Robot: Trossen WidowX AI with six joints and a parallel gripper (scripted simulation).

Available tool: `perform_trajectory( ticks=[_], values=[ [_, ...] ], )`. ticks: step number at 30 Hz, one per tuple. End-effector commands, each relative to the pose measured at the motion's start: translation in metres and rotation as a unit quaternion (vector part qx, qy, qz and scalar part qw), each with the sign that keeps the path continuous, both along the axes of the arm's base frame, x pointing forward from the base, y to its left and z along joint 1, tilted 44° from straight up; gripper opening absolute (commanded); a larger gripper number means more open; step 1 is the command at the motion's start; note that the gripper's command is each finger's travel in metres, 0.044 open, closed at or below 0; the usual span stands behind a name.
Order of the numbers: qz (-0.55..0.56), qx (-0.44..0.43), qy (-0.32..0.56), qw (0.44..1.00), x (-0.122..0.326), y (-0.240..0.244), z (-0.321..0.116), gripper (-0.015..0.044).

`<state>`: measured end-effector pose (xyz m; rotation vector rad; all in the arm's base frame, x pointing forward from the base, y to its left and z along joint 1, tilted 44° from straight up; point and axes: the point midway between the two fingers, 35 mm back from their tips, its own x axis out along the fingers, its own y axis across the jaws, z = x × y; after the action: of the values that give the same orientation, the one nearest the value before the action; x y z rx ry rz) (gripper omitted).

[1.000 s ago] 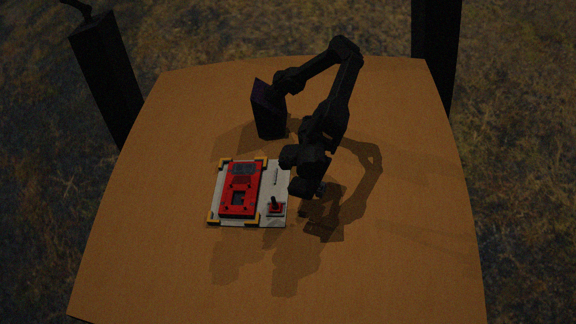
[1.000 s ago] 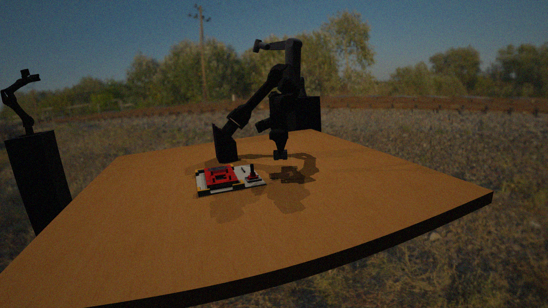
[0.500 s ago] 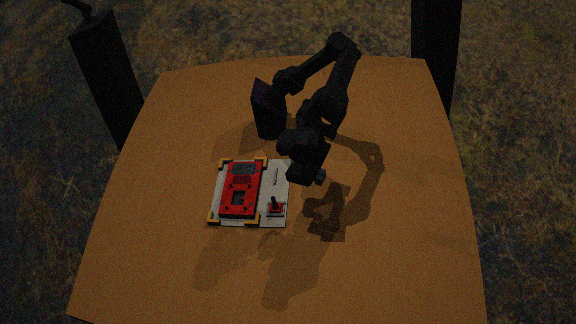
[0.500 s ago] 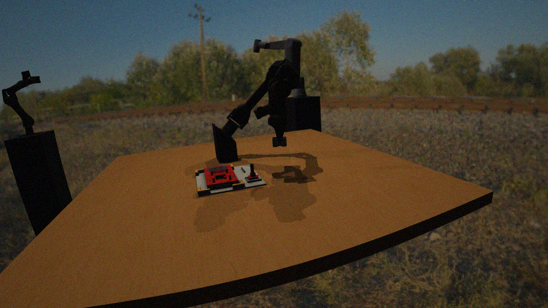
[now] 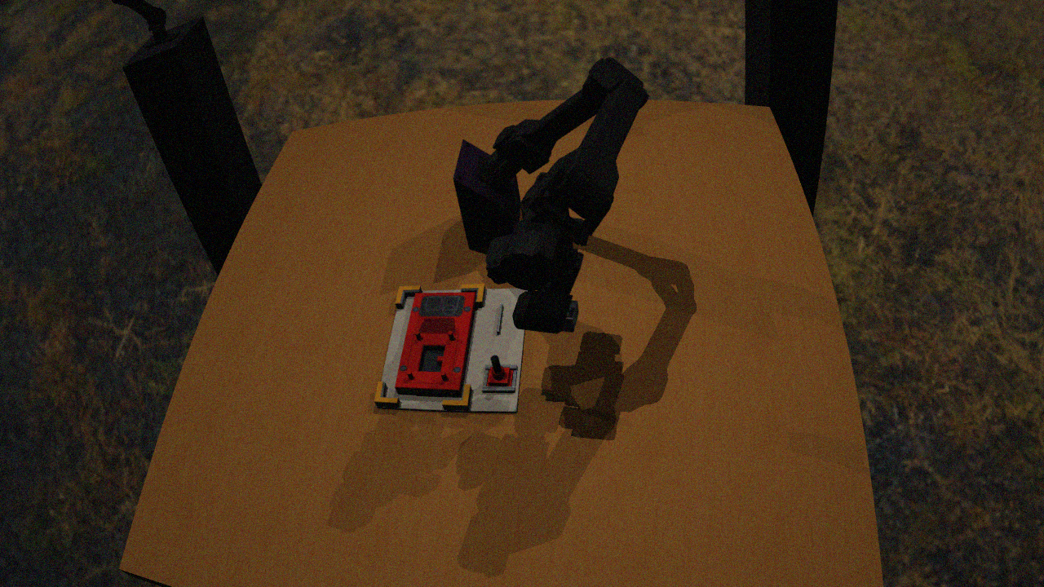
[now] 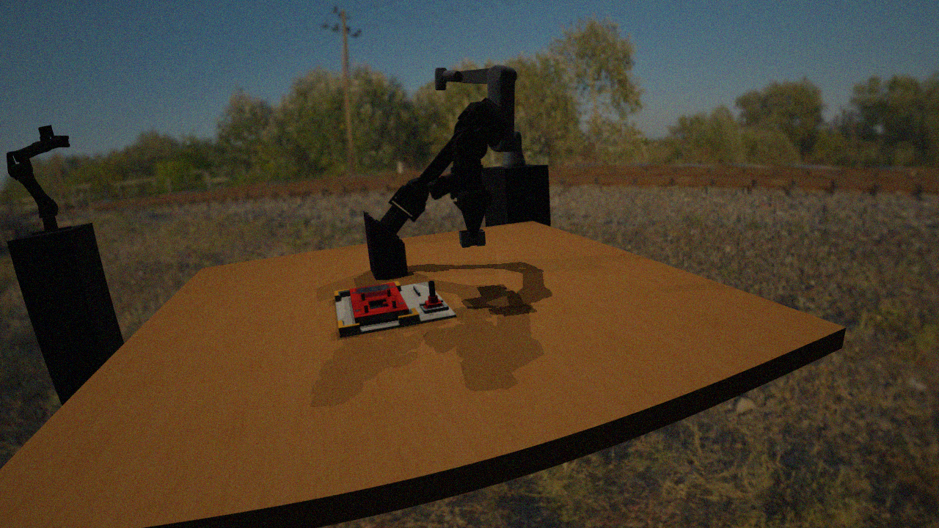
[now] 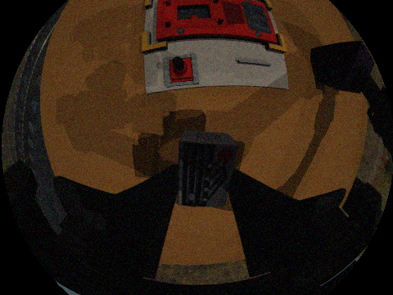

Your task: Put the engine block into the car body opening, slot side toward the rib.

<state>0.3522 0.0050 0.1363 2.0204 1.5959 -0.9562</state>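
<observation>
1. Bench (image 5: 693, 474) (image 6: 525, 394) (image 7: 102, 180): spans the middle of the top view; it carries everything below.
2. Car body (image 5: 410, 379) (image 6: 387, 314) (image 7: 223, 30): left of centre in the top view, on its pale board; its opening (image 5: 431, 358) (image 6: 378, 303) (image 7: 193, 11) shows unfilled, so the seating remains undone.
3. Jaws (image 5: 546, 312) (image 6: 472, 237): centre of the top view, raised above the bench; they pinch the engine block.
4. Engine block (image 5: 571, 315) (image 7: 205, 170): mid-frame in the wrist view, lifted; picking up looks finished; left, I judge: carry across, turn slot to rib, lower fully, release, withdraw untouched.
</observation>
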Motion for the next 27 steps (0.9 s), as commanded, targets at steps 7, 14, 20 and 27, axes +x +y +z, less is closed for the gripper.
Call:
perform_trajectory(
  ticks=[7,14,20,27],
  values=[
    [0.086,-0.017,-0.08,0.993,0.004,-0.018,-0.03,0.0],
    [0.147,-0.029,-0.138,0.979,0.006,-0.029,-0.049,0.0],
    [0.198,-0.038,-0.186,0.962,0.007,-0.039,-0.067,0.0],
    [0.256,-0.048,-0.241,0.935,0.006,-0.05,-0.087,0.0]
  ],
)
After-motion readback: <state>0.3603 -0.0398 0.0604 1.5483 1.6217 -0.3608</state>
